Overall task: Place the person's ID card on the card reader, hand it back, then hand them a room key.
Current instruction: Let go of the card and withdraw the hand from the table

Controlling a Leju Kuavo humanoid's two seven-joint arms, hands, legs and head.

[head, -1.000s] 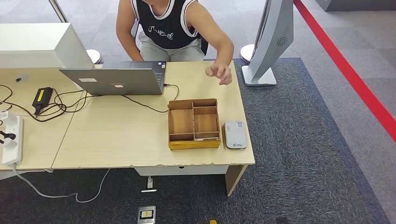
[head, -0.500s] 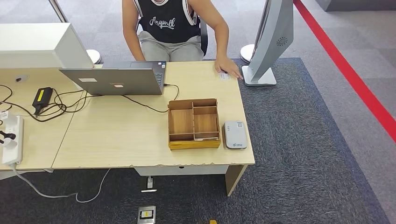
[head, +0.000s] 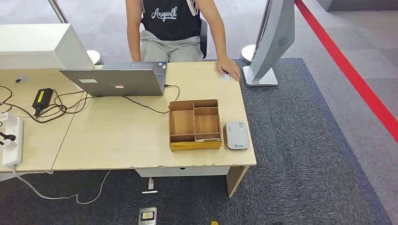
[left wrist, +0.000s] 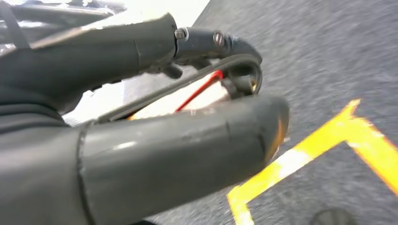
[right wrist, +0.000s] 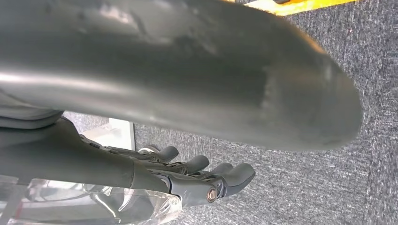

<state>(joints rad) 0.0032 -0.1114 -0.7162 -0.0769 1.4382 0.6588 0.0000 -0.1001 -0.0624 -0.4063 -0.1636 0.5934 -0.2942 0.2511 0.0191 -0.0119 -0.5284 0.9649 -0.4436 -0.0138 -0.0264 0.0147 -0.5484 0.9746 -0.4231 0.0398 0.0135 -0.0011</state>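
The person (head: 171, 28) across the desk (head: 117, 136) has sat back a little compared with a second ago, when their arm was hovering in mid-air over the far right corner. Now that hand (head: 228, 69) rests flat on the corner, right beside the base of the white kiosk stand (head: 272, 42), and has barely shifted over the last half second. Under its fingers lies a small pale card, the ID card (head: 225, 77) by my reckoning (too small from here to read). So the card has just been put down for the robot, and the task is only at its start.

The wooden tray (head: 195, 124) with its compartments sits near the front right of the desk, and the grey card reader (head: 236, 135) lies just beside it on the right, nothing on it yet. Both are well apart from the card at the far edge, so picking it up would call for a long reach.

Both of the robot's arms hang down over the carpet. The left hand (left wrist: 155, 117) holds nothing, its fingers apart from the thumb. The right hand (right wrist: 187, 173) is likewise empty, fingers loosely extended and clear of the thumb.
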